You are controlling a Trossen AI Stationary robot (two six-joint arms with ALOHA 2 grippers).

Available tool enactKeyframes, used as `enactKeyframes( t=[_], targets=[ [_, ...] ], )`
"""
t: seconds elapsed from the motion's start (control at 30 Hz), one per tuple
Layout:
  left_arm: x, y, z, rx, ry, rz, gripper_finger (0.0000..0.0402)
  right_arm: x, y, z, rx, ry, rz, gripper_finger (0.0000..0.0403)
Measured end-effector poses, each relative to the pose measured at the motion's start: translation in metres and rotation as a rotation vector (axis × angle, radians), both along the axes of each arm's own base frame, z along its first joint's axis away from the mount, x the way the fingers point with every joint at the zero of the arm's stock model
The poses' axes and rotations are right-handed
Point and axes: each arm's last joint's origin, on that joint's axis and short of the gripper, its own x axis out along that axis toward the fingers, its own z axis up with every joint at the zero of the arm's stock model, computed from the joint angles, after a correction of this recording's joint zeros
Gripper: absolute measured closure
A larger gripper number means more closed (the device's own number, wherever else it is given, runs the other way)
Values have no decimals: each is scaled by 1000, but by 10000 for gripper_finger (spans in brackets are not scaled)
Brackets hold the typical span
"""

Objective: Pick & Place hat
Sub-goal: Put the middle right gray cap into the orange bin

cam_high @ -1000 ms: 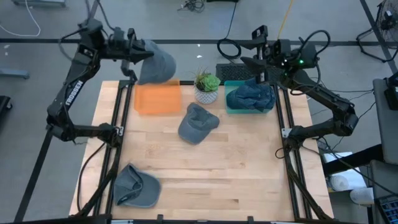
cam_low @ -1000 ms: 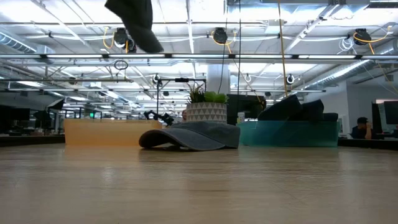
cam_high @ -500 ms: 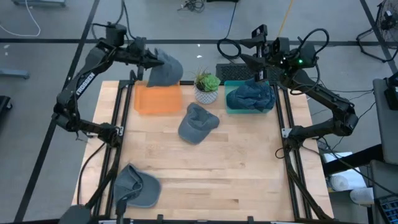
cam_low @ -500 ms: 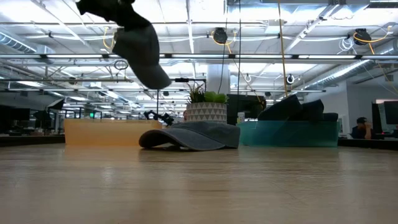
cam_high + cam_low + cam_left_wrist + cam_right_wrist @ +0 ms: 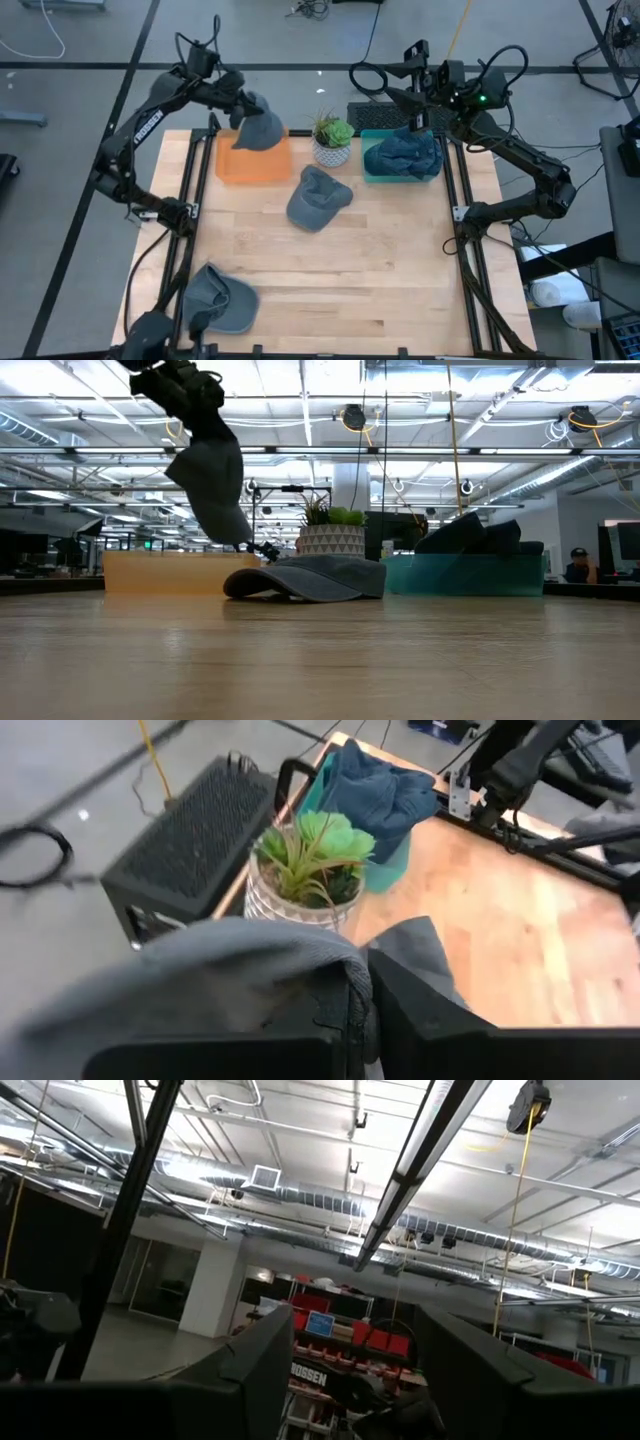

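Grey hat (image 5: 260, 128) is being held by the left gripper (image 5: 240, 104), jaws clamped, over the orange bin (image 5: 254, 164); lowering and release needed. Right gripper (image 5: 418, 112), jaws apart, empty.

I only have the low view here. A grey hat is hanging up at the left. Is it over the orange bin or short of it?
Observer: From above, the held hat appears to hang over the far edge of the orange bin, pinched in the shut left gripper.
Operator: Any hats I can't see?
Observer: Yes, another grey hat lies at the table's near left corner, outside your view.
Operator: And the right arm?
Observer: The right gripper hovers open and empty above the teal bin, which holds blue fabric.
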Motion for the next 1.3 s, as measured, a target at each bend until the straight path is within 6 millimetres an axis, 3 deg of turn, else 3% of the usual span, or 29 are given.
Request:
enactKeyframes(
  t=[0.27,0.43,0.63,0.93,1.3],
  targets=[
    [5,9,-18,-224,8,107,381,5,5,-1,9,13,25,204],
    [-2,10,-47,-381,26,226,381,9,8,-3,19,36,39,204],
    [-11,6,-80,-451,35,378,381,10,7,-5,36,56,43,204],
    [-22,-4,-133,-510,203,573,381,10,7,-5,37,56,43,204],
    [-31,-11,-141,-515,337,767,381,10,7,-5,38,58,43,204]
  ],
)
